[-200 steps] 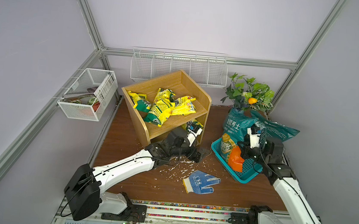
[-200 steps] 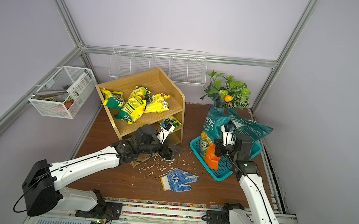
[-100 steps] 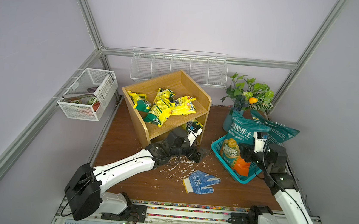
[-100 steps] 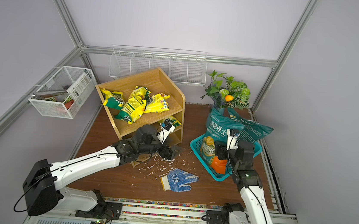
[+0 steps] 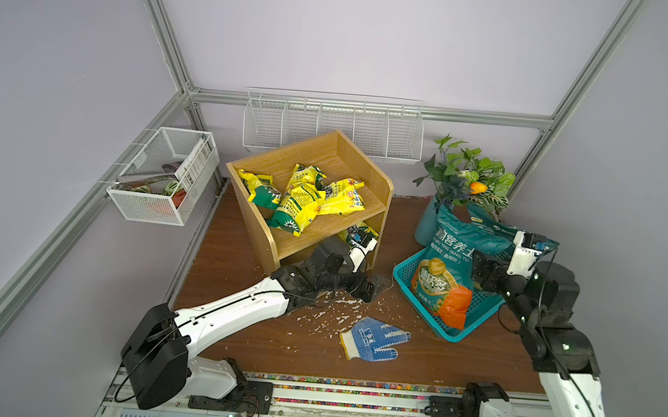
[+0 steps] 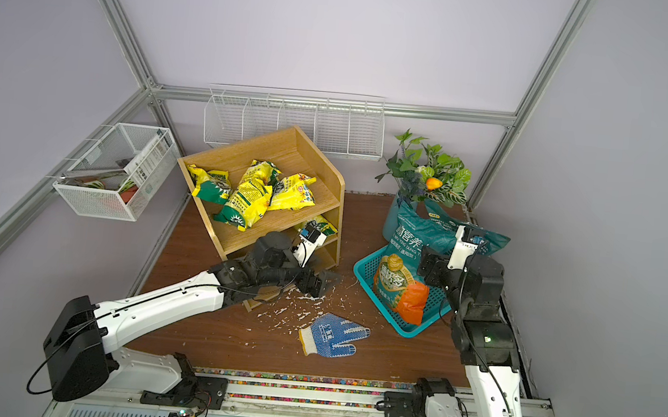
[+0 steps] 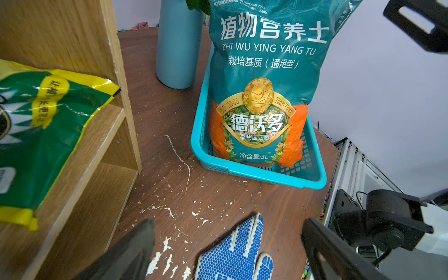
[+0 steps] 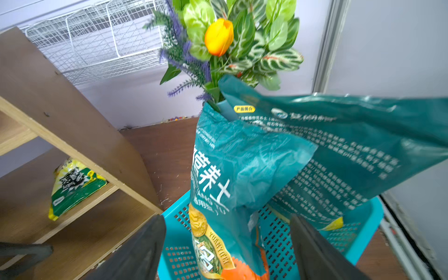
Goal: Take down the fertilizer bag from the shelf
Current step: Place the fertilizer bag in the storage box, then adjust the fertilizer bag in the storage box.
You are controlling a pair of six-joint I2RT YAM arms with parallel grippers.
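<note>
In both top views the fertilizer bag (image 5: 448, 262) (image 6: 402, 266), teal with an orange foot, stands upright in a teal basket (image 5: 483, 309) on the brown table (image 5: 310, 353). It is off the oak shelf (image 5: 345, 164) and well apart from it. The right arm (image 5: 554, 289) ends just beside the bag's upper half, and the right jaws are spread and grip nothing. Yellow-green packets (image 5: 303, 202) lie heaped on the shelf's top tier. The left arm (image 5: 238, 313) reaches past the shelf. The left jaws are spread well above the table and its white flakes (image 5: 330, 313). A blue-dotted glove (image 5: 374, 338) lies flat nearer the front edge.

In the left wrist view the left jaws stand wide apart. Nothing is between them except the glove (image 7: 237, 249) on the table beneath. Ahead, the fertilizer bag (image 7: 259, 80) fills the basket (image 7: 254, 173), with a pale blue vase (image 7: 178, 48) just beside it. One green-and-yellow packet (image 7: 36, 126) lies on the shelf's middle tier (image 7: 97, 135).

In the right wrist view the right jaws are wide open. The bag's lower part (image 8: 218, 242) sits between them with a gap on each side. Its top flap (image 8: 351, 145) is folded over sideways across the basket (image 8: 363, 230). Behind the bag rises a leafy plant (image 8: 242, 36) with a yellow tulip. The shelf (image 8: 72, 109) stands to one side with a packet (image 8: 72, 186) on a lower tier.
</note>
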